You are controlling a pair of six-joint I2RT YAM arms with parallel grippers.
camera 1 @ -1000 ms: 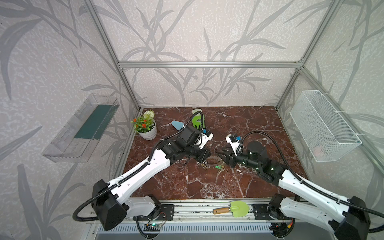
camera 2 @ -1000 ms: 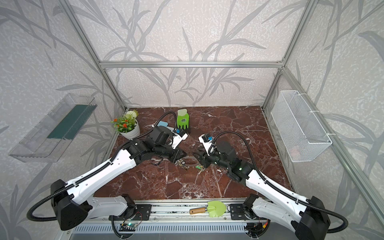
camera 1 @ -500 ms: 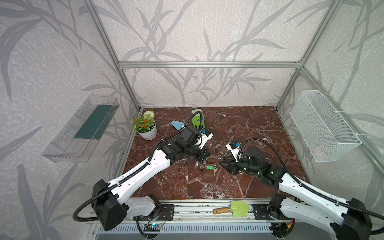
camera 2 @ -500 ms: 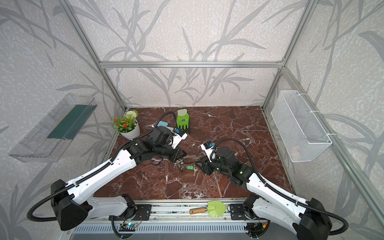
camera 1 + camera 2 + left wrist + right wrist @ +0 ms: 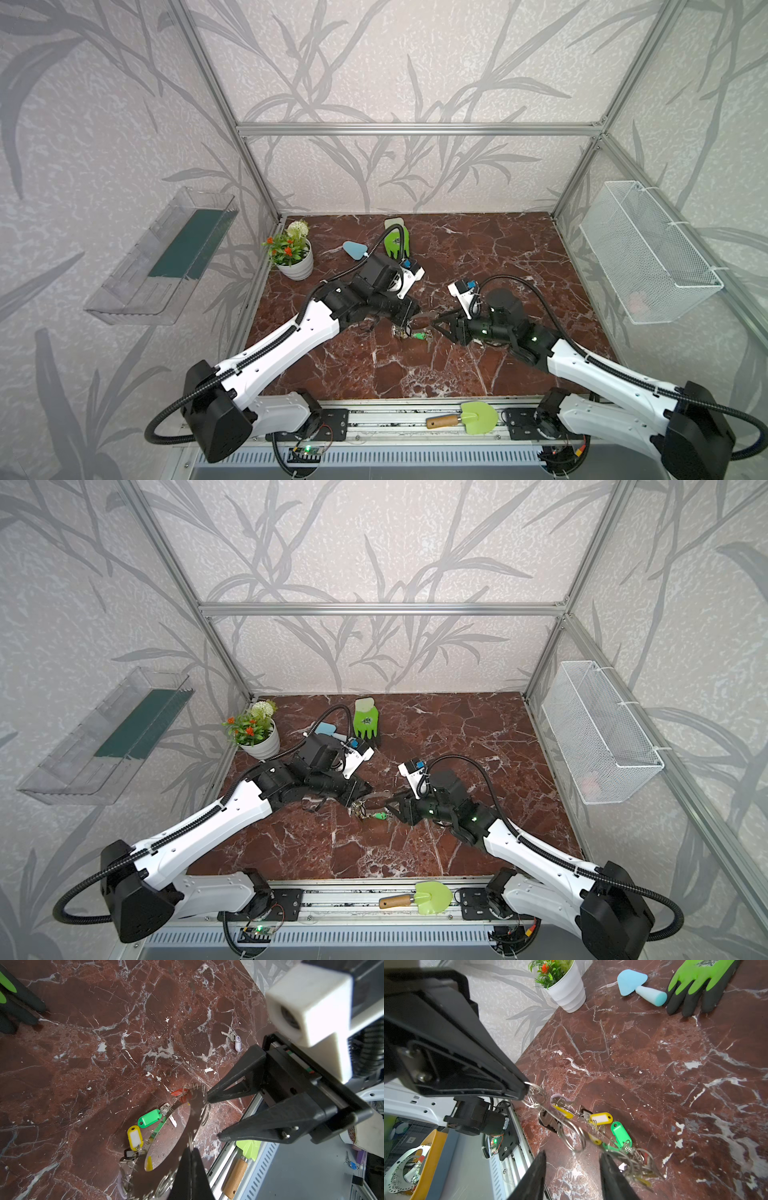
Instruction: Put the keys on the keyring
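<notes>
Shift: right gripper (image 5: 213,1117), jaws apart, has moved up to rim of large flat grey metal keyring (image 5: 194,1118), which left gripper (image 5: 190,1150) clamps tilted; lilac plastic key tag (image 5: 238,1043) lies well apart, unthreaded.

We see a potted plant (image 5: 291,254), a blue trowel and a green glove (image 5: 365,723) along the back of the marble tabletop (image 5: 498,253). A green trowel (image 5: 473,417) lies on the front rail (image 5: 382,415).
</notes>
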